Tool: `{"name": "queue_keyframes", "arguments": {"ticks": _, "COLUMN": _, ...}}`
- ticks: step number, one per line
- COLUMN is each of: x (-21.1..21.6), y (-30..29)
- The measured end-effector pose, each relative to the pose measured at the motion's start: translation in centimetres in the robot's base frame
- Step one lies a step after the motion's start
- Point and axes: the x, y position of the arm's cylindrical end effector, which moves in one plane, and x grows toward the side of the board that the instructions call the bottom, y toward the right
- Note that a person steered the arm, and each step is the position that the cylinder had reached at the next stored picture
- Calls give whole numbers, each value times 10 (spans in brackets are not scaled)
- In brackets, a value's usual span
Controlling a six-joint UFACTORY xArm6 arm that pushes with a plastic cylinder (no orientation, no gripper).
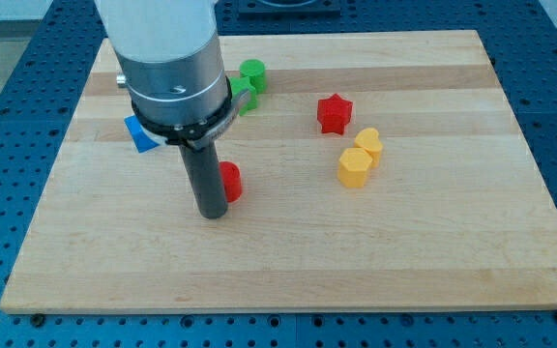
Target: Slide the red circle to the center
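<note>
The red circle block (231, 181) stands on the wooden board (288, 251), left of the board's middle, partly hidden by my rod. My tip (212, 213) rests on the board just left of and slightly below the red circle, touching or almost touching it. The arm's grey body covers the area above it.
A red star (335, 113) lies right of centre near the top. Two yellow blocks (360, 159) sit below it. A green circle (253, 72) and a partly hidden green block (243, 97) are at the top. A blue block (139, 135) peeks out left of the arm.
</note>
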Motion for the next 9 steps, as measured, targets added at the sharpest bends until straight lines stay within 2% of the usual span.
{"name": "queue_keyframes", "arguments": {"ticks": 4, "x": -41, "y": 1}}
{"name": "queue_keyframes", "arguments": {"ticks": 8, "x": -98, "y": 58}}
{"name": "queue_keyframes", "arguments": {"ticks": 9, "x": -102, "y": 33}}
